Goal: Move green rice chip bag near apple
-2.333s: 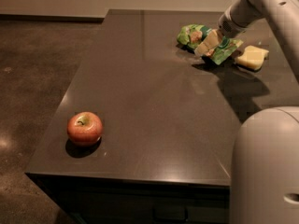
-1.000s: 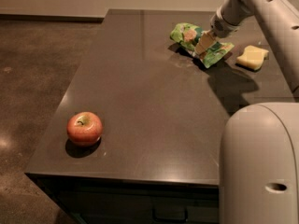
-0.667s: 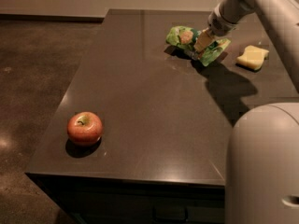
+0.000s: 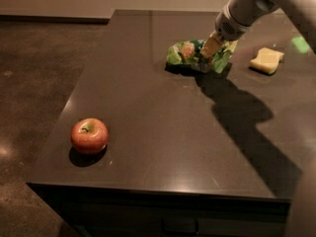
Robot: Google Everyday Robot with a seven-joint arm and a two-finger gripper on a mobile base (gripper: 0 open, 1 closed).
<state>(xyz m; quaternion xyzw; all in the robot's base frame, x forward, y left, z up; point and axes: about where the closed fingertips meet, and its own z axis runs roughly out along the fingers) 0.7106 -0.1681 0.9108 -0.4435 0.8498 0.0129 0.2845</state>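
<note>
Since the earlier frames the green rice chip bag (image 4: 190, 54) has shifted to the left and a little toward the near edge, away from the yellow block (image 4: 266, 60). The gripper (image 4: 211, 47) has travelled with it. The bag is now at the far middle of the dark table (image 4: 148, 107). It is crinkled, its left end sticks out past the gripper, and a dark shadow lies just under its near edge. The gripper is clamped on the right part of the bag, with one tan finger across its front. The grey arm (image 4: 247, 6) reaches down to it from the upper right corner.

To the right of the bag, and apart from it, the pale yellow block lies flat on the table. It is on the side away from the apple (image 4: 89, 136), not between the two. A small green glow (image 4: 300, 43) shows on the tabletop beyond the block, near the right edge. The arm's shadow (image 4: 242, 112) runs from the bag toward the near right corner, where part of the robot's pale body (image 4: 303, 206) fills the edge of the view.

The apple has not moved. It stands near the front left corner of the table, stem patch up, well apart from the bag. Brown floor (image 4: 39, 73) lies to the left of the table.
</note>
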